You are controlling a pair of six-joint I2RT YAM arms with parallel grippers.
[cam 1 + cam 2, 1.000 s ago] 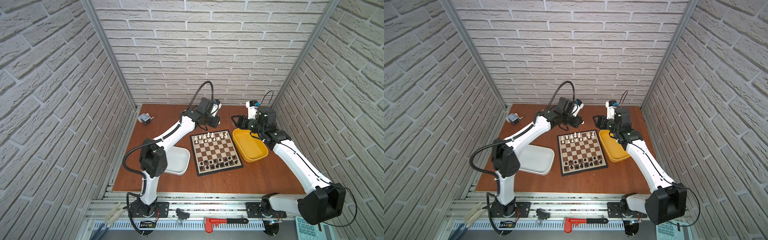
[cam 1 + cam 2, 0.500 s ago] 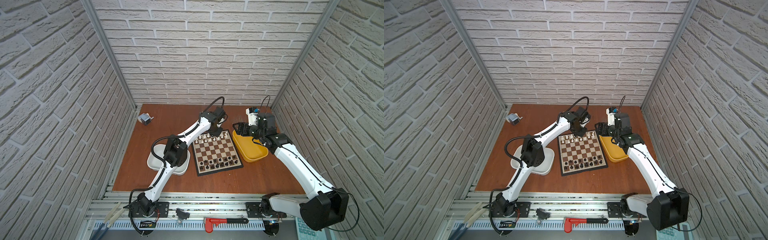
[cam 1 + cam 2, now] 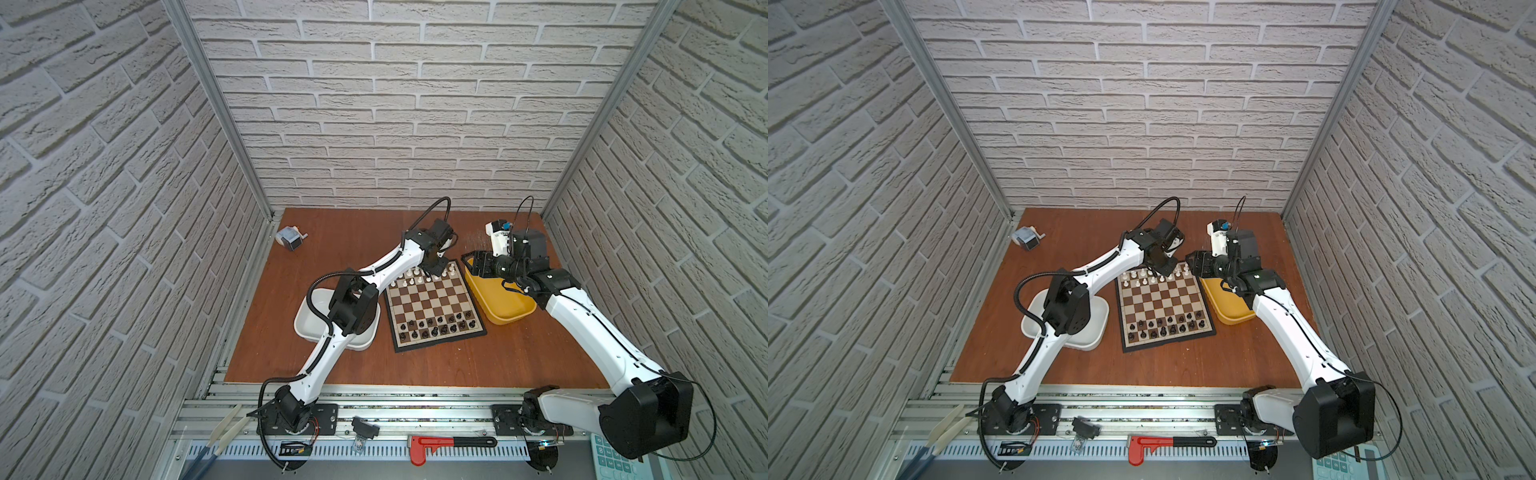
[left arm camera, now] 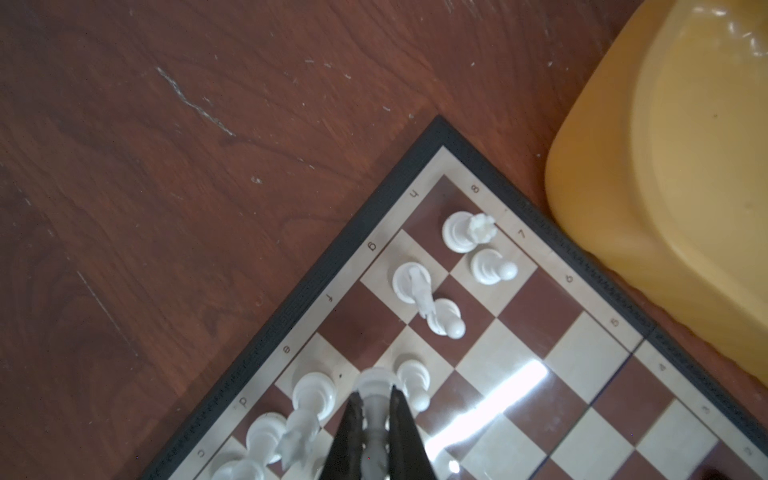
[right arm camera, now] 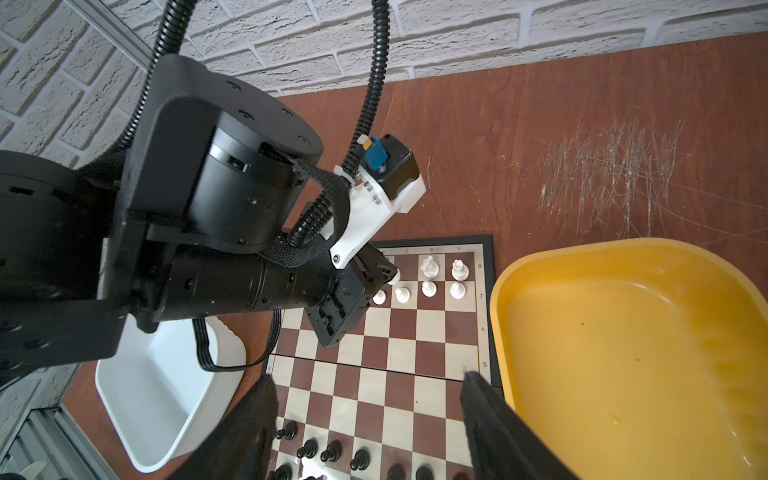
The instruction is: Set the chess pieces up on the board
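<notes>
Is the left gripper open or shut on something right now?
Shut on a white chess piece: the left wrist view shows the left gripper's fingers pinching its stem over the board.

The board (image 3: 434,297) is set about the middle of the desk (image 3: 498,361). Chess pieces (image 3: 434,331) are lined up in two rows along its far edge and two along its near edge. The left-hand tub (image 3: 307,328) is placed just beside the board toward the desk's left edge, and the right-hand tub (image 3: 507,309) just beside it toward the right edge. A small cranked device (image 3: 291,239) is found near the far left corner.
</notes>
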